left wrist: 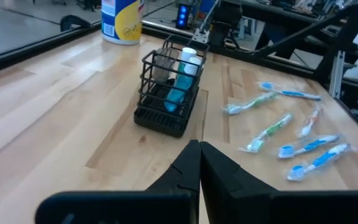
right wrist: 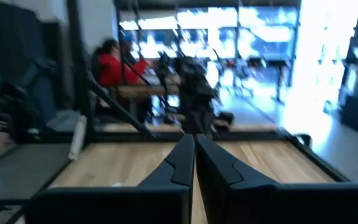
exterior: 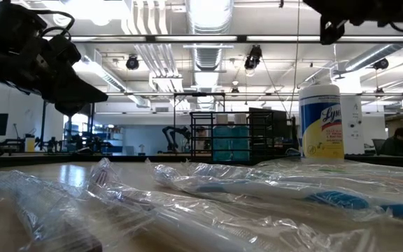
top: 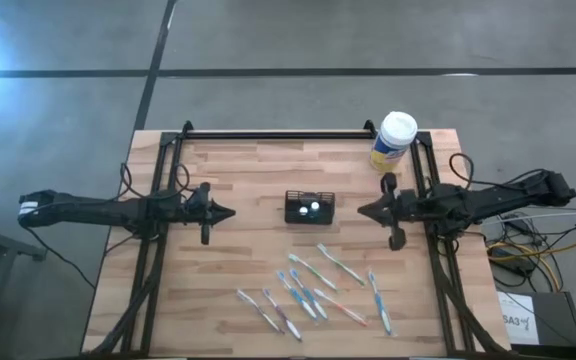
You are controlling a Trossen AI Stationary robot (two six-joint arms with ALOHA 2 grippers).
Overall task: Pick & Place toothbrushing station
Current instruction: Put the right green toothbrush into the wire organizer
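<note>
The toothbrushing station (top: 309,207) is a small black wire caddy standing upright on its base at the middle of the wooden table. It also shows in the left wrist view (left wrist: 166,93), with blue and white items standing in its compartments. My left gripper (top: 226,212) hovers shut to the caddy's left, pointing level toward it (left wrist: 199,148). My right gripper (top: 361,210) hovers shut to the caddy's right, pointing level across the table (right wrist: 194,142). Neither gripper touches anything. In the right wrist view the caddy does not show.
Several wrapped toothbrushes (top: 313,290) lie scattered on the near half of the table (left wrist: 291,134). A yellow canister with a white lid (top: 394,140) stands at the far right corner (exterior: 320,119). A person in red (right wrist: 114,65) sits in the room beyond the table.
</note>
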